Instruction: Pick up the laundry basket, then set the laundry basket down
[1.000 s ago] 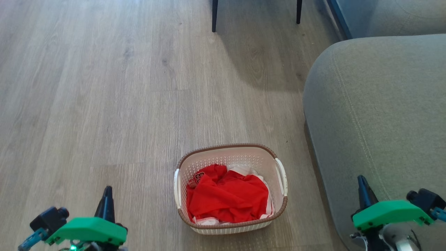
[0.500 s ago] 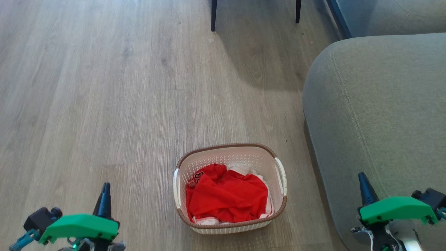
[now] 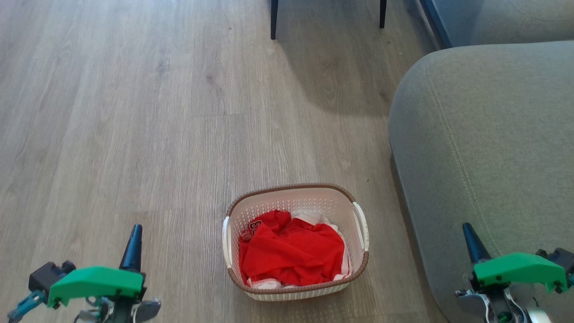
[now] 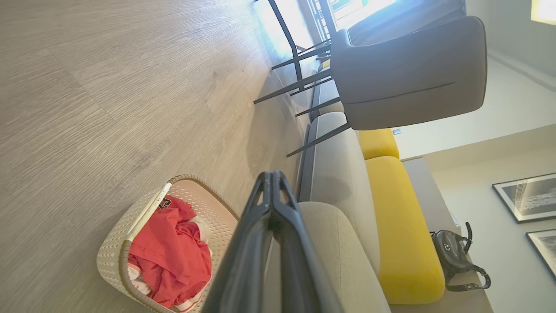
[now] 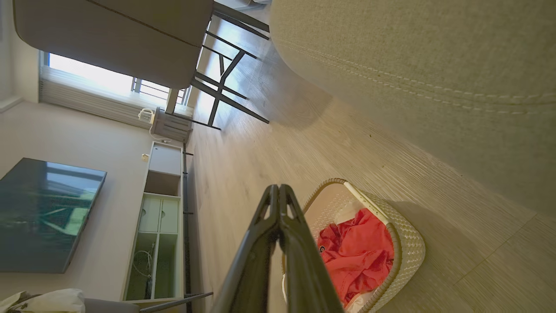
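Cream-white laundry basket [image 3: 293,197], holding a red garment [image 3: 291,251] with unreadable print, sits on the floor [image 3: 134,134] beside the sofa [image 3: 484,134], between the left end effector [image 3: 136,229] and right end effector [image 3: 467,228], both fully closed and empty.

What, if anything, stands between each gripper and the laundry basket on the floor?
Nothing visible blocks either. Bare floor separates the shut left gripper from the laundry basket. The shut right gripper shows over the sofa arm, which stands close beside the basket's right handle and may crowd that approach.

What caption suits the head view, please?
Cream perforated plastic laundry basket holding red cloth on wooden floor beside grey sofa.
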Motion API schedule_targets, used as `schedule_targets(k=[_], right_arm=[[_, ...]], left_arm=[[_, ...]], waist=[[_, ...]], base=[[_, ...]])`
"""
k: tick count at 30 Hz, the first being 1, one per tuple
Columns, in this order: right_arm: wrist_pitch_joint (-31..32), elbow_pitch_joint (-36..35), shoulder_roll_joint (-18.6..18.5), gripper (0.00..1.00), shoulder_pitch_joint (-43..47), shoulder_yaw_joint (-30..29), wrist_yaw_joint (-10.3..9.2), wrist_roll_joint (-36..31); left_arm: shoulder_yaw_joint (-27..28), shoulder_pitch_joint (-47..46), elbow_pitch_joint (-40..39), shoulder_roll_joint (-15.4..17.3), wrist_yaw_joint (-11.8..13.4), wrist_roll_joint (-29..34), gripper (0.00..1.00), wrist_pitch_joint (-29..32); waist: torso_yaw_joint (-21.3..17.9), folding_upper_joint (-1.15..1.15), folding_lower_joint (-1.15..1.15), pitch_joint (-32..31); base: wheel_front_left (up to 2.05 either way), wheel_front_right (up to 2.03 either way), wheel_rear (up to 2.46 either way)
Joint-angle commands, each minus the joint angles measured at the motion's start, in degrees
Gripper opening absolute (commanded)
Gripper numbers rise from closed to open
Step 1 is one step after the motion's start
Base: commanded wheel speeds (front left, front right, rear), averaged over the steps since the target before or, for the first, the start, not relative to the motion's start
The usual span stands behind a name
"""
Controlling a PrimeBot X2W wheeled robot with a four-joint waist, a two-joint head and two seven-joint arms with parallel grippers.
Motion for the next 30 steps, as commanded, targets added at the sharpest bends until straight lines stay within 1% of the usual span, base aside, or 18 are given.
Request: schedule_targets(k=[1,2,30], right_arm=[[0.6,-2.2,-1.1,0.00,-3.7,0.4,-0.09,2.2],[0.6,-2.2,-1.1,0.00,-3.7,0.4,-0.09,2.2],[5.3,-2.6,-1.2,0.00,-4.8,-1.7,-0.12,20.2]], left_arm=[[2.2,-3.3,-1.6,0.0,-0.6,-2.1,0.00,0.7],[2.2,-3.3,-1.6,0.0,-0.6,-2.1,0.00,0.7],[4.8,-6.4,-1.1,0.0,-2.8,-20.5,0.00,5.4]], waist=[[0.0,0.00,0.00,0.0],[0.0,0.00,0.00,0.0],[-0.4,0.00,0.00,0.3]], base=[[0.00,0.00,0.00],[0.00,0.00,0.00],[0.00,0.00,0.00]])
